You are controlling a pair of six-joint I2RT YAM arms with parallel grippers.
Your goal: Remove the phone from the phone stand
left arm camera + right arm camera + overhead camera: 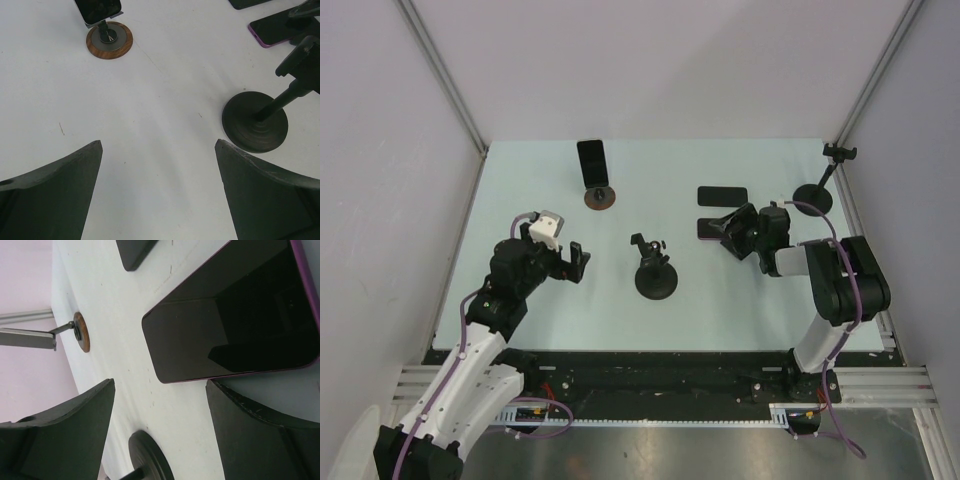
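- Target phone is propped in portrait, dark screen facing the arms, on the wooden-base stand at far left-centre of the table.
- L gripper: claw spread wide, nothing btwn the fingers. It's aimed toward that stand but well short of it. Its wrist cam catches only the phone's lower part at the top edge.
- R gripper: claw partly closed, low at the purple-edged phone, which is tipped up. A black phone lies flat just beyond.
- Empty black clamp stand is mid-table, btwn the arms.
- Handling, my guess: phone is rigid, glass-faced and slick, w/ some heft. Stand looks small & may tip or drag along.
- Grip pt, IMO: pinch across the two long side edges, above the holder, then lift up & out. Front/back faces prob. too slippery.
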